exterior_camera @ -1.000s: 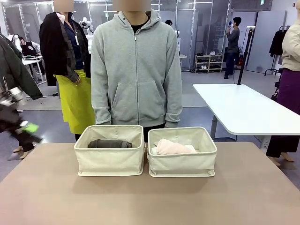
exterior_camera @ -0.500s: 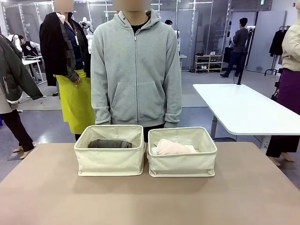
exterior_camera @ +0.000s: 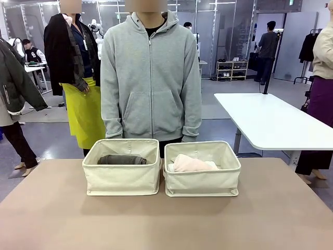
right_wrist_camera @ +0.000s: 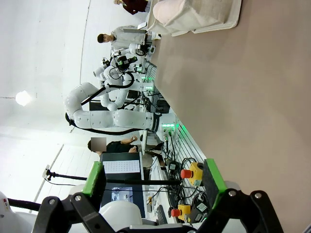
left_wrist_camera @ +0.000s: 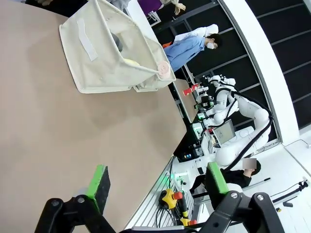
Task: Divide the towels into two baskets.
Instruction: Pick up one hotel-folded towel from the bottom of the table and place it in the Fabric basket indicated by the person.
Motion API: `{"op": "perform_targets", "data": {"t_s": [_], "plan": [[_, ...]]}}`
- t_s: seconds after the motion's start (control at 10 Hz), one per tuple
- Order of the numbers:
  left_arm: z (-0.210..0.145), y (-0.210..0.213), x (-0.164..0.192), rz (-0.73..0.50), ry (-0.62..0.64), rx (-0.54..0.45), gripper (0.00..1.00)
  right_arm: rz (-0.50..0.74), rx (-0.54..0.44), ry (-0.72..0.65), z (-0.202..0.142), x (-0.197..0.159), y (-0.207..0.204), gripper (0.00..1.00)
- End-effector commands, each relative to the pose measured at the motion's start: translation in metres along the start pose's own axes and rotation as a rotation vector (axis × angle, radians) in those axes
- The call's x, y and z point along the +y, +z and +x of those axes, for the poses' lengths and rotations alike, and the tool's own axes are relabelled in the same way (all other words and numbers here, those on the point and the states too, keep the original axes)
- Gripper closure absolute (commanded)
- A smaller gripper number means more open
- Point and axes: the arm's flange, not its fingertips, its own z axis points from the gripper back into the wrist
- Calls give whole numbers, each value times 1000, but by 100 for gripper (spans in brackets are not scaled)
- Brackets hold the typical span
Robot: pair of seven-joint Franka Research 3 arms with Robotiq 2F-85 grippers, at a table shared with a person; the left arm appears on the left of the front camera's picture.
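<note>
Both pincers (left_wrist_camera: pixel 158 187) (right_wrist_camera: pixel 158 182) released above bare table (exterior_camera: pixel 166 224), baskets (exterior_camera: pixel 123 166) (exterior_camera: pixel 202 169) side by side

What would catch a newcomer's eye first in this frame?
Two cream canvas baskets side by side at the table's far edge: the left basket holds a dark grey rolled towel, the right basket a pale pink towel with white beside it. Right behind them stands a person in a grey hoodie, arms down.
</note>
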Motion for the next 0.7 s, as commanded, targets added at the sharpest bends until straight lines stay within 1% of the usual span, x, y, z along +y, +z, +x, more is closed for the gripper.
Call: {"op": "perform_targets", "data": {"t_s": [0.0, 0.6], "plan": [[0, 1, -4, -1, 16, -6, 0, -2, 11, 20, -3, 2, -1, 0], [0, 1, -4, -1, 16, -6, 0, -2, 11, 20, -3, 2, -1, 0]]}}
